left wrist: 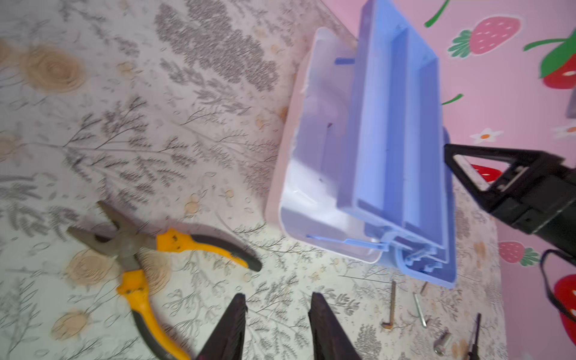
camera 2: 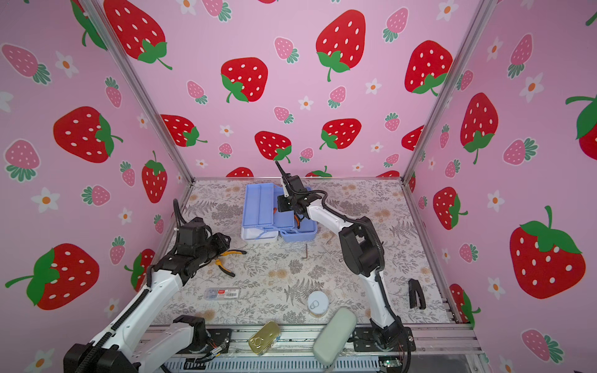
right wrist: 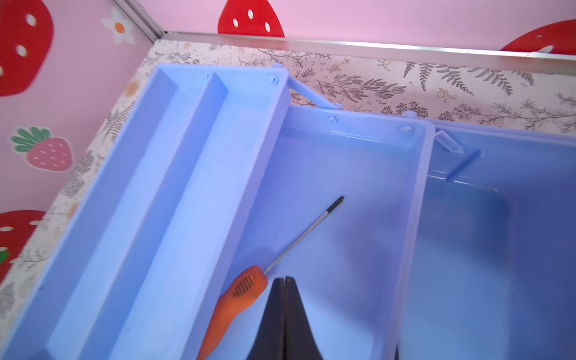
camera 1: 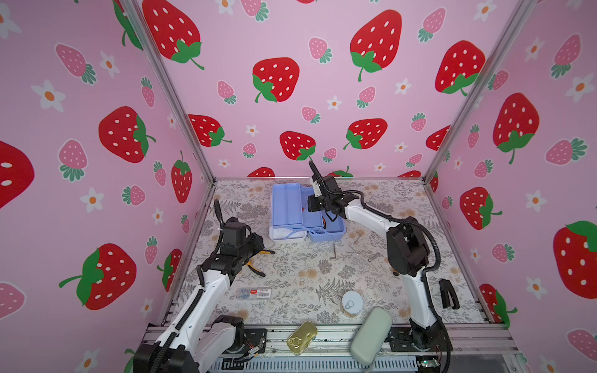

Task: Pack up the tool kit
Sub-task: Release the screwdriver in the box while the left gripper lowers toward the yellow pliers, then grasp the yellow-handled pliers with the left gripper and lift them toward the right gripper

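Note:
The tool kit [camera 1: 287, 203] [camera 2: 260, 205] stands open at the back of the table, blue trays fanned out over the white lid [left wrist: 311, 187]. An orange-handled screwdriver [right wrist: 240, 296] lies in the middle tray [right wrist: 349, 193]. My right gripper [right wrist: 285, 277] [camera 1: 310, 209] hangs just over that tray beside the handle, shut and holding nothing; the left wrist view shows it too [left wrist: 446, 149]. My left gripper [left wrist: 277, 299] [camera 1: 260, 241] is open over the bare table, apart from the yellow-handled pliers [left wrist: 140, 246] [camera 1: 258, 263] lying spread beside it.
Hex keys [left wrist: 391, 305] [camera 1: 334, 252] and a bolt [left wrist: 441, 343] lie in front of the kit. Nearer the front are a clear case with red label [camera 1: 254, 293], a round tin [camera 1: 352, 303], a gold tin [camera 1: 302, 337], a grey-green case [camera 1: 371, 336] and a black part [camera 1: 448, 294].

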Controlling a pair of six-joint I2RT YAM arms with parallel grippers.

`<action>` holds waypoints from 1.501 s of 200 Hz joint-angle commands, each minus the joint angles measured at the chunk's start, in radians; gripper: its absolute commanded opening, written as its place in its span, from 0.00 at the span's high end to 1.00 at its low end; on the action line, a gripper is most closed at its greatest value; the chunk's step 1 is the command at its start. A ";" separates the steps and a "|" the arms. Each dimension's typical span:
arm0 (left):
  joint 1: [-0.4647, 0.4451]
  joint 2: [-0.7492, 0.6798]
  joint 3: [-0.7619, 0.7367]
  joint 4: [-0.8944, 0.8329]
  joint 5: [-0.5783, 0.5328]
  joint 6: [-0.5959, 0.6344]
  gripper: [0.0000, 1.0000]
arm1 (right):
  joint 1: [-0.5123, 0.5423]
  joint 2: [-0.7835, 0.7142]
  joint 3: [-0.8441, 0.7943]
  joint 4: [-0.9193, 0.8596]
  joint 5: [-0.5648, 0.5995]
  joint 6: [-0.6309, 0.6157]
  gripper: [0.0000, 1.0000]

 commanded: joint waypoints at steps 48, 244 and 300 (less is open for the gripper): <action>0.018 -0.160 -0.103 -0.090 -0.201 -0.088 0.60 | 0.027 0.121 0.130 -0.137 0.091 -0.056 0.98; 0.039 0.207 -0.145 -0.012 -0.145 -0.092 0.47 | 0.035 -0.231 -0.280 0.226 -0.019 -0.014 0.94; 0.039 0.335 -0.135 0.054 -0.106 -0.093 0.61 | 0.035 -0.274 -0.318 0.217 -0.017 -0.026 0.93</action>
